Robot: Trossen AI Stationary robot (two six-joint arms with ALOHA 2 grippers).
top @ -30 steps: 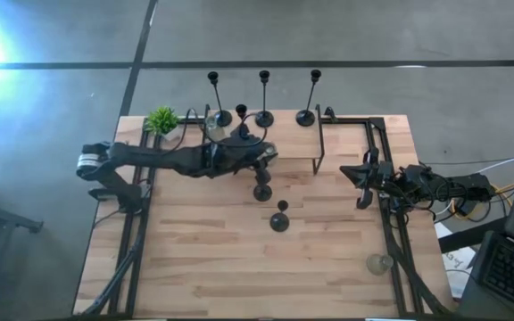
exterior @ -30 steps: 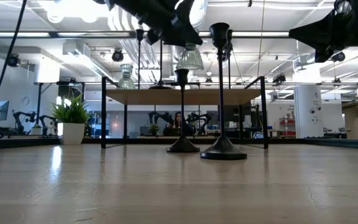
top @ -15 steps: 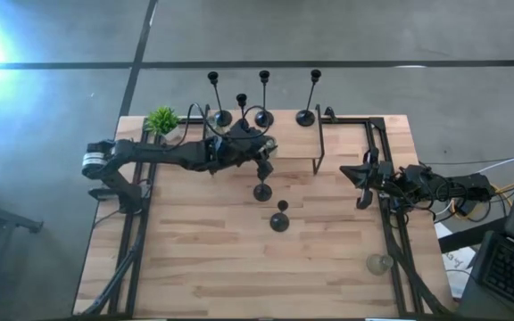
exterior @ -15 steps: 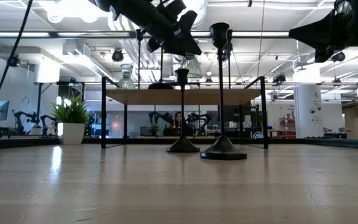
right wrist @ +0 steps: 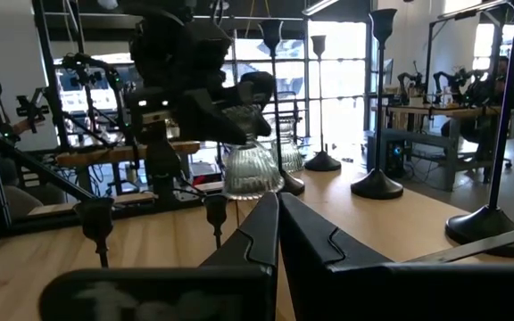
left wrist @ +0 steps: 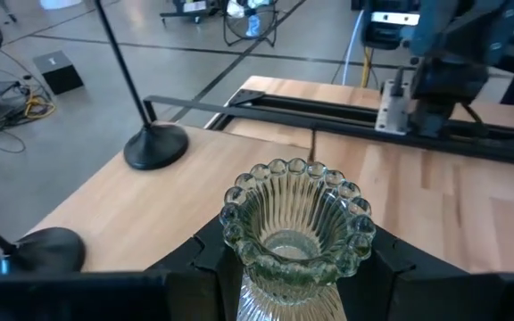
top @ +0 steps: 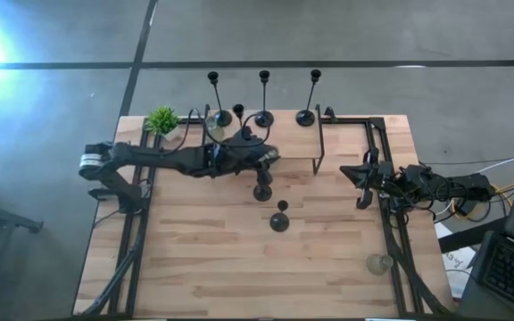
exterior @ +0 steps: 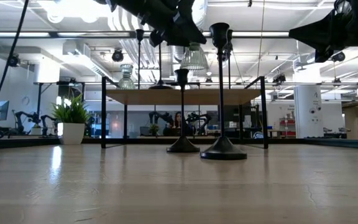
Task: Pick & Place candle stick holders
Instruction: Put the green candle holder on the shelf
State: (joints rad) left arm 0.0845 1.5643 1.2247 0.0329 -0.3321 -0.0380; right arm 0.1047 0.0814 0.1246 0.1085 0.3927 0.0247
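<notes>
Left claw (top: 264,155), raised above the wooden bench (top: 203,259), partly closed on a ribbed clear-greenish glass candle holder (left wrist: 294,234); in the left wrist view the dark fingers (left wrist: 211,259) press against the holder's narrow waist on both sides, beaded rim uppermost. In the low view the glass holder (exterior: 194,58) hangs in the air, well clear of the bench top.

All places below are given relative to the held glass holder. Just beside it and below, toward the bench's near edge, stand two short black candle stick holders (top: 262,192) and (top: 279,221), both upright on round domed bases. Beyond it, along the far edge, stands a row of three tall black holders (top: 214,98), (top: 263,96), (top: 310,96), with a shorter black one (top: 239,112) among them. A second glass holder (top: 212,122) rests close by on the far-left side, next to a small green potted plant (top: 161,119). A third glass holder (top: 379,263) stands well apart, at the near right corner of the bench.

Right claw (top: 362,183): waiting at the right-hand rail, well apart from the held holder, fingers (right wrist: 257,239) pressed together and holding nothing.
</notes>
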